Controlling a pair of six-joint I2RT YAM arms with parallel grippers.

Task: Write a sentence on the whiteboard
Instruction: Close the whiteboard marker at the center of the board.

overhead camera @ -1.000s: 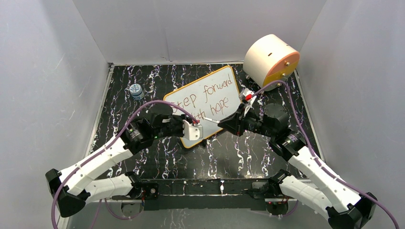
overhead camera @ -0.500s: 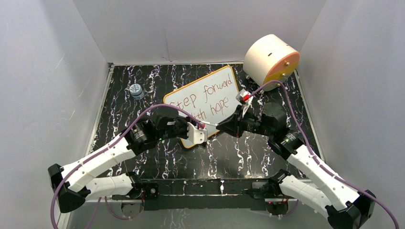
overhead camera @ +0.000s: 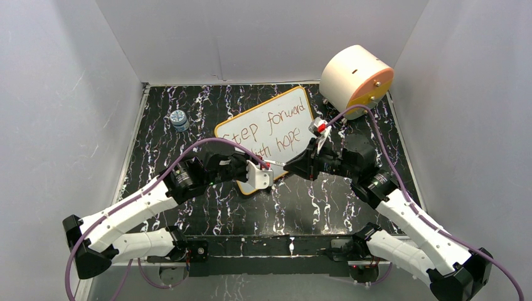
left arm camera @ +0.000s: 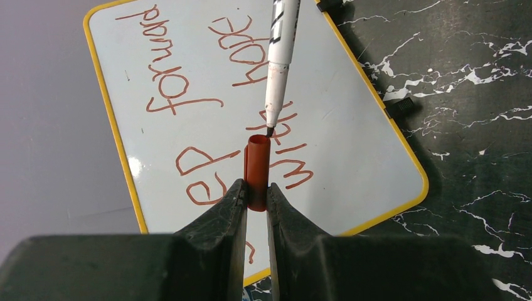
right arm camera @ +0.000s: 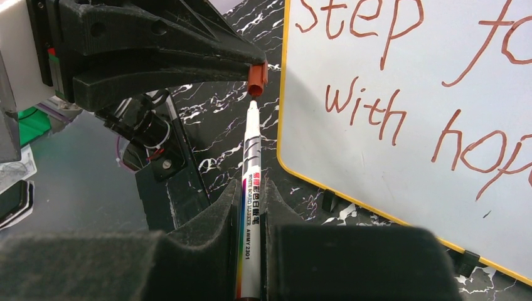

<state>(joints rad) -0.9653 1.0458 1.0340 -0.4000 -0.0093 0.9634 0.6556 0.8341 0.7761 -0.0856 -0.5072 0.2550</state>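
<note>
Two arms meet nose to nose over the near end of the whiteboard, so quick rundown. The board lies flat around the middle of the table, turned on a diagonal: its long axis runs from the near-left up toward the far-right corner, where its far end points at the round peach drum. The sentence follows that same slant in two lines, "Step forward" on top and "with hope" under it, in reddish-brown ink. The left gripper is clenched on a little red cap, with the cap sticking out past the fingertips and its open mouth facing the other arm. The right gripper is clamped on a white marker, which lies lengthwise between the jaws. The marker's long axis goes roughly left-right across the table, with its tip aimed straight at the cap. The tip sits right at the cap's mouth, a little off to one side, and I honestly can't tell if it's touching or just shy of it. Both hover above the board's near edge. A small bluish jar sits off by the table's left edge, well apart from the board.
</note>
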